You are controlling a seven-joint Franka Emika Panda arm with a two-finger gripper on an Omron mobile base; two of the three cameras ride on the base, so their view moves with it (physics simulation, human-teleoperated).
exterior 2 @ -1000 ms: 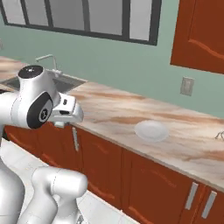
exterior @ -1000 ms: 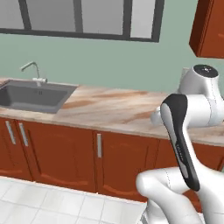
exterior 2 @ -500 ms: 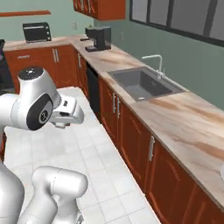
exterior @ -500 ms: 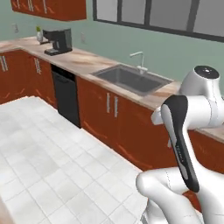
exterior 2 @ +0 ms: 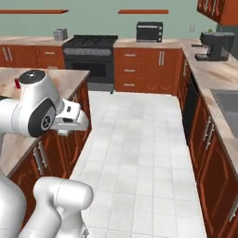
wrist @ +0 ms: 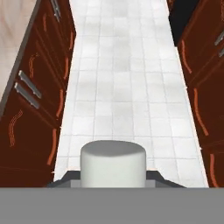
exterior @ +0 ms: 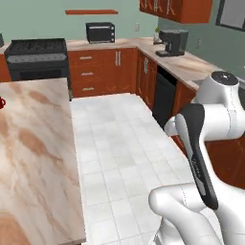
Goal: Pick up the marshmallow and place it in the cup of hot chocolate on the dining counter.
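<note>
Swinging round with the base from the sink wall to face the beige marble dining tabletop (exterior: 33,158), gripper (wrist: 113,183) clamped on the stubby white-grey marshmallow (wrist: 113,162) (tiny red cup of hot chocolate (exterior: 2,102) now far ahead), probably nearing the drop.

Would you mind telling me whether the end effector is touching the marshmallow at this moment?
Touching. In the hand view the marshmallow sits between the end effector finger tips, their dark tops pressed against its two sides with no gap, above the tiled floor.
</note>
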